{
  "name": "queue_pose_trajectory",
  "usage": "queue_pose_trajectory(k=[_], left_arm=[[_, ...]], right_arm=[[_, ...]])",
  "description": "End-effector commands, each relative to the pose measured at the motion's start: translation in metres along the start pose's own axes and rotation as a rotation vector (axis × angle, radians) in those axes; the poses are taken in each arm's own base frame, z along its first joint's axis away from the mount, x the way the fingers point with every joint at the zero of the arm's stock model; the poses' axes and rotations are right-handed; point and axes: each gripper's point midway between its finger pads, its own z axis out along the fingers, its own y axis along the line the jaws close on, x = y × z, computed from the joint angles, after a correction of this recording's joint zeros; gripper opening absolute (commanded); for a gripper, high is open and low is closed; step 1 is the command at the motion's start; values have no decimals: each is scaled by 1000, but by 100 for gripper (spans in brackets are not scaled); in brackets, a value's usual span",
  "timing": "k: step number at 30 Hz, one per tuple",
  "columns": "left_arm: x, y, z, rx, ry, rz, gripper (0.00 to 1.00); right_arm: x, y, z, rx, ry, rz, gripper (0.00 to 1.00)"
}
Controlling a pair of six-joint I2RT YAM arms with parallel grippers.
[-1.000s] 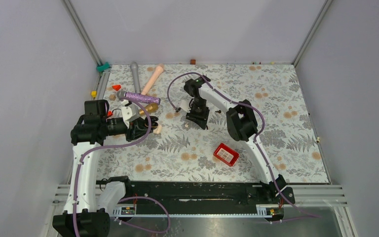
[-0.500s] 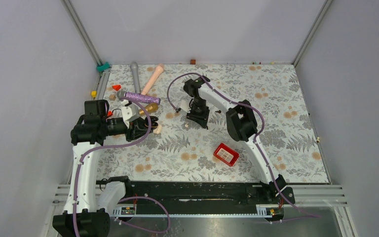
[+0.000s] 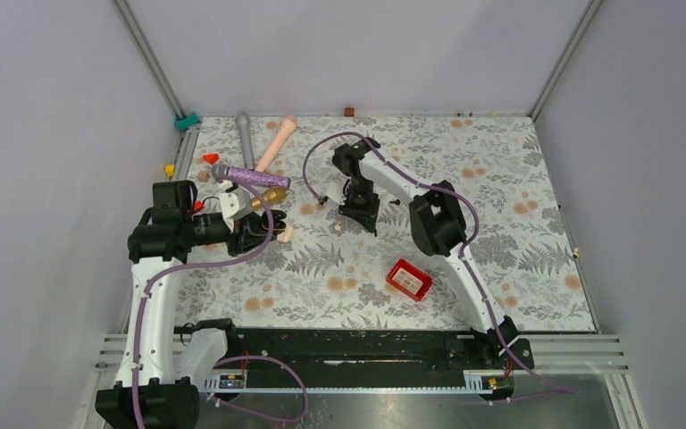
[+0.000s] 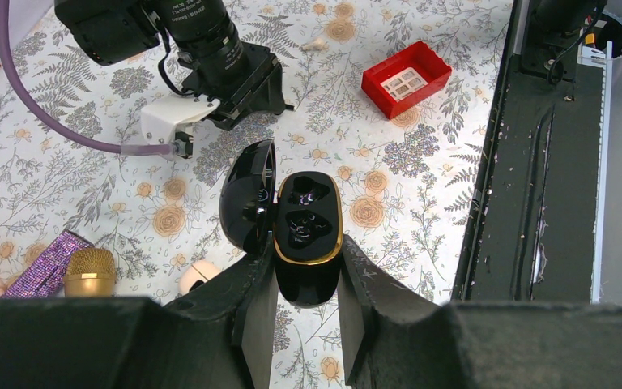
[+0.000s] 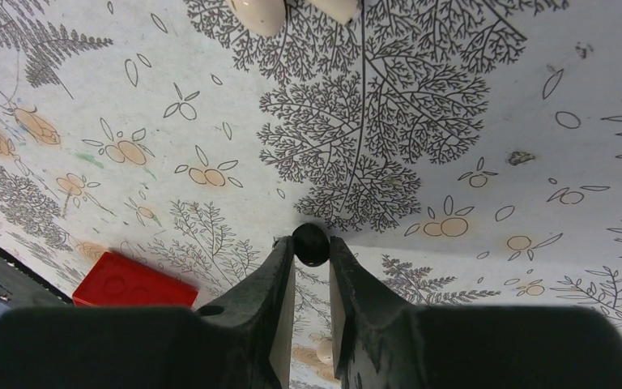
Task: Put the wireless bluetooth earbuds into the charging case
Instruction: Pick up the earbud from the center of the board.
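Observation:
My left gripper point(image 4: 306, 275) is shut on the black charging case point(image 4: 308, 235). The case has a gold rim, its lid point(image 4: 247, 198) is open to the left, and both wells look empty. In the top view this gripper point(image 3: 255, 234) is at the left of the mat. My right gripper point(image 5: 311, 253) is shut on a tiny black earbud point(image 5: 311, 243) at its fingertips, close over the mat. In the top view it point(image 3: 358, 219) points down at mid-table. Two whitish earbuds point(image 5: 259, 12) lie just beyond, and another point(image 5: 321, 350) shows between the fingers.
A red box point(image 3: 409, 279) lies right of centre, also in the left wrist view point(image 4: 406, 79). A cream rounded object point(image 3: 284, 234) lies by the left gripper. A purple microphone, a gold one, a grey rod point(image 3: 245, 134), a pink rod point(image 3: 275, 143) and red cones point(image 3: 211, 158) crowd the back left.
The right gripper's head has shifted very slightly over the same spot. The left arm and the case have not moved.

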Motion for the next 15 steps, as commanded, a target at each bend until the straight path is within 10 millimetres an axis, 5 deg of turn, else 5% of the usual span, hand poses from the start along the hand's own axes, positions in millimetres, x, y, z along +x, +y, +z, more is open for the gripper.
queue_pose_trajectory(k=[1,15], left_arm=[[-6,-3,1,20,-42,43,0],[-9,9,8,71,-64,-65,0]], right_arm=[[-4,11,-19,13,-26,-31,10],[-2,22,-99,259,-229,44,8]])
